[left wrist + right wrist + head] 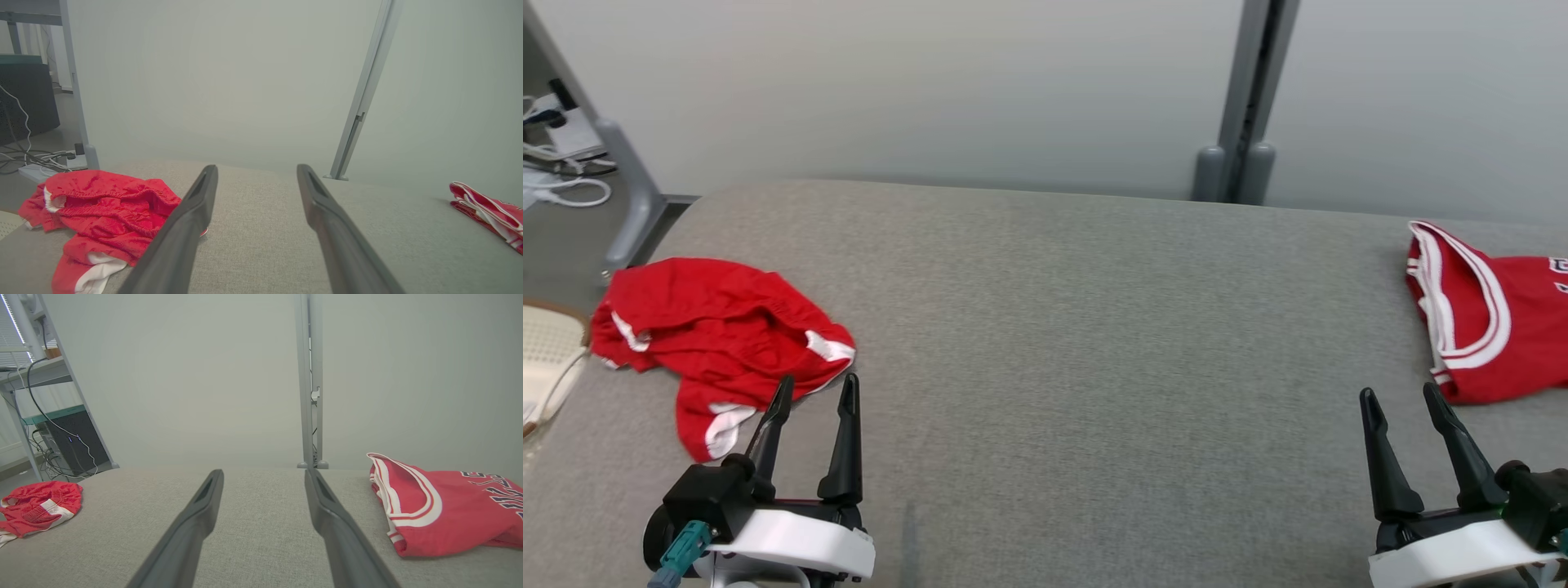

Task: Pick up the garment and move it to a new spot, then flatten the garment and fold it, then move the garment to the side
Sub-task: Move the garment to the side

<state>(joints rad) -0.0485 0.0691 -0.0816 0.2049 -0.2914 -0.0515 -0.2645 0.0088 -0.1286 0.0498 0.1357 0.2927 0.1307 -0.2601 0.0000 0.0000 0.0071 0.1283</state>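
A crumpled red garment (719, 335) with white trim lies at the left of the grey fabric-covered table (1054, 327); it also appears in the left wrist view (106, 212) and the right wrist view (36, 502). My left gripper (818, 380) (256, 167) stands open just right of and nearer than its near edge, holding nothing. At the far right lies a folded red jersey (1486, 318) (490, 212) (449, 506) with white bands and lettering. My right gripper (1399, 392) (263, 471) is open and empty, just left of and nearer than the jersey.
A white slatted basket (543, 351) sits off the table's left edge. A grey upright post (1245, 98) stands behind the table against the pale wall. Cables (556, 163) and a metal frame leg (629, 188) are on the floor at far left, near a dark computer tower (77, 445).
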